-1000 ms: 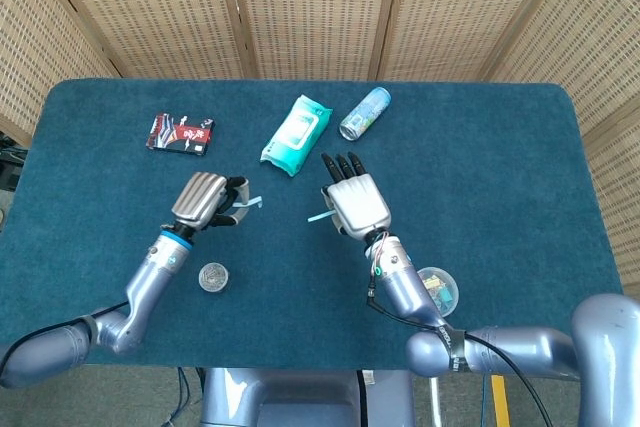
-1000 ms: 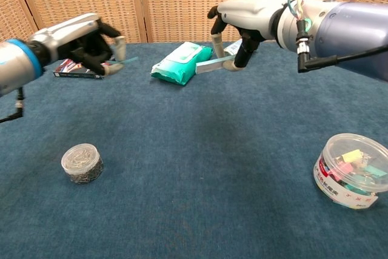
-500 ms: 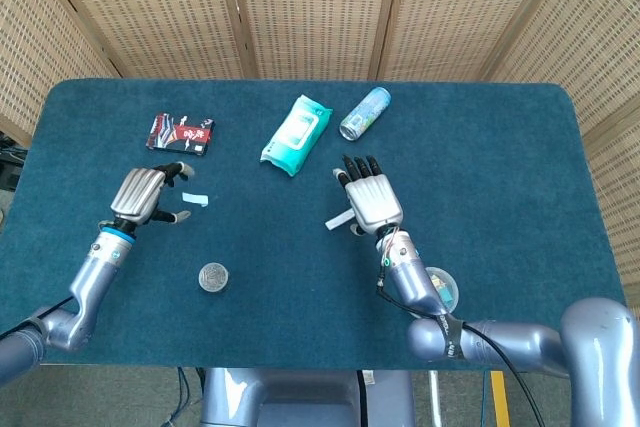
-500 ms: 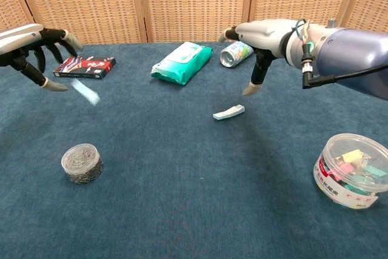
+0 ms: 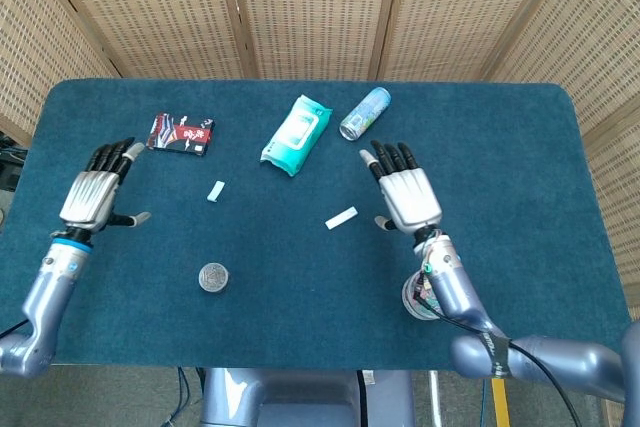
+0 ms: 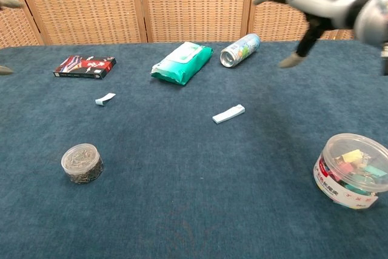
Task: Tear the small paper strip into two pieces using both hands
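Two pale blue paper pieces lie apart on the blue table. The shorter piece (image 5: 215, 190) (image 6: 105, 98) rests left of centre, the longer piece (image 5: 341, 217) (image 6: 228, 113) near the middle. My left hand (image 5: 95, 190) hovers at the far left with fingers spread and holds nothing; the chest view shows only its fingertips at the left edge. My right hand (image 5: 405, 193) (image 6: 315, 5) is raised to the right of the longer piece, fingers spread, also empty.
A green wipes pack (image 5: 296, 133) (image 6: 182, 62), a lying can (image 5: 365, 112) (image 6: 240, 50) and a dark red packet (image 5: 181, 133) (image 6: 84, 66) sit at the back. A round tin of clips (image 5: 213, 277) (image 6: 81, 162) stands front left, a clear tub (image 6: 351, 170) front right.
Both hands let go of their paper pieces, opened and swung outward. The two pieces dropped and now lie on the table.
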